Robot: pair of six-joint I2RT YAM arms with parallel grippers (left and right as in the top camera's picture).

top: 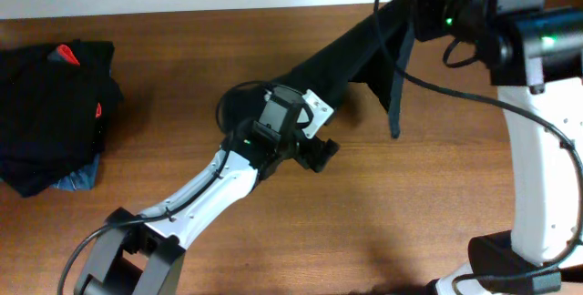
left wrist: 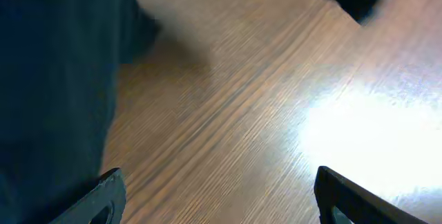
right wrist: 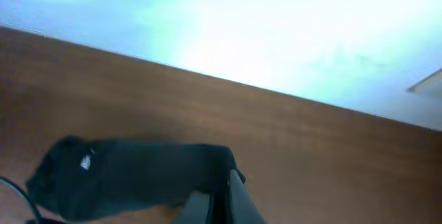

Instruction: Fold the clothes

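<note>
Left gripper (left wrist: 217,202): fingers spread wide with nothing between them, just bare table (left wrist: 262,79) below. It sits mid-frame overhead, just beside the shirt's low end.
Pile: dark clothes pile (top: 50,117) at the left edge overhead, well apart from both arms. Red bits on top, a blue denim edge (top: 73,181) poking out underneath.
Black shirt (top: 355,54): pulled into a band from mid-frame to upper right overhead, the far end lifted. A small white logo (right wrist: 86,162) shows in the right wrist view.
Right gripper (right wrist: 219,207): pressed together on a bunched edge of the shirt, upper right overhead.
Handling: looks soft, light and limp. Expect it to sag and bunch, and a thin pinch may slip.
Where to grab: take the free low end at a hem or corner, not mid-panel, so you can spread it flat between both arms.
Risk: the dark cloth hides its folds, so you can't tell how many layers you'd catch.
</note>
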